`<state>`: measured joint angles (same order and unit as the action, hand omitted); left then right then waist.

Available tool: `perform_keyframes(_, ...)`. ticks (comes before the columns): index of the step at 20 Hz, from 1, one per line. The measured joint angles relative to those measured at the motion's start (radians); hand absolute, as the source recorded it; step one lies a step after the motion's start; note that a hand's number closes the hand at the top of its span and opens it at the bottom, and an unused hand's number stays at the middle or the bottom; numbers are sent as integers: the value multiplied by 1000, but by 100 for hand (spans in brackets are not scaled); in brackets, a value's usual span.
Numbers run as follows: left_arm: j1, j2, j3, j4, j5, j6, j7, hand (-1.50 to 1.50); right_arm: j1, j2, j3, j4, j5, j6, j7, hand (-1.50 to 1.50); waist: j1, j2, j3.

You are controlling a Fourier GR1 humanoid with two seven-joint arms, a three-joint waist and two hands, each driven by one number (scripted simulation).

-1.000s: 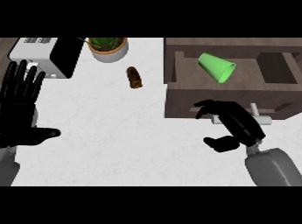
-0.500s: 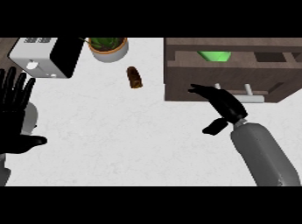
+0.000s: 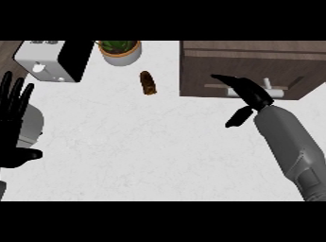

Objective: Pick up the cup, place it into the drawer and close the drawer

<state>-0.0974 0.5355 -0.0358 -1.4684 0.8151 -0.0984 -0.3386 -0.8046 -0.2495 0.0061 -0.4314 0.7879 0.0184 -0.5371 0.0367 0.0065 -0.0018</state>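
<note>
The brown wooden drawer point(image 3: 207, 66) at the upper right is pushed in, with its front and pale handle point(image 3: 279, 93) facing me. No cup shows anywhere in the head view; the drawer's inside is hidden. My right hand point(image 3: 247, 93) lies against the drawer front beside the handle, fingers straight, thumb hanging below. At the left edge my left hand point(image 3: 7, 124) rests open, fingers up, holding nothing.
A white and black toaster point(image 3: 54, 59) stands at the back left. Next to it is a potted plant point(image 3: 120, 50). A small brown object point(image 3: 148, 83) lies on the white counter point(image 3: 144, 151) between the plant and the drawer.
The drawer slid in from open to pushed in, and the green cup inside it went out of sight. My right hand moved forward with the drawer front. The left hand barely moved.
</note>
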Motion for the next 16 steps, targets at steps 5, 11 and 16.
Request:
perform_keyframes(5,-13,-3,11,31,-2,-38,0,-150,-90,-35,-26,129,4,23,-63,-150,13,4,0)
perform_keyframes(11,-33,-28,-6,49,-40,-36,-15,-150,-136,-59,-42,214,5,65,-112,-150,25,5,-1)
perform_keyframes(16,-33,-33,-12,49,-57,-43,-19,-150,-148,-72,-58,256,-3,88,-150,-150,36,6,0)
